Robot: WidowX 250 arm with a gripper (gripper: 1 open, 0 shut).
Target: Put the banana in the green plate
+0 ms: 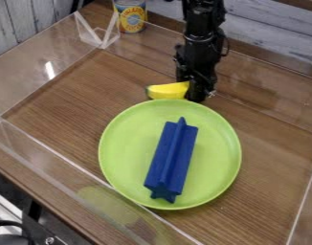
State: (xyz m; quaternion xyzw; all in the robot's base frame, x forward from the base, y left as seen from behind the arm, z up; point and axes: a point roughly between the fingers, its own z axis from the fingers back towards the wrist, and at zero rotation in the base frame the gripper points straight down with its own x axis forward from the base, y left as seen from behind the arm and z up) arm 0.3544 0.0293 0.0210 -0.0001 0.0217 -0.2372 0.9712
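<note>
A small yellow banana [167,92] lies on the wooden table just beyond the far rim of the lime-green plate [126,134]. My black gripper [194,92] points straight down at the banana's right end, with its fingers closed on that end. The banana's left part sticks out to the left of the fingers. A long blue ridged block [173,158] lies across the middle of the plate.
Clear plastic walls [44,57] fence the table on the left, front and right. A yellow can [130,16] stands at the far edge, next to a clear stand [92,33]. Bare wood lies left and right of the plate.
</note>
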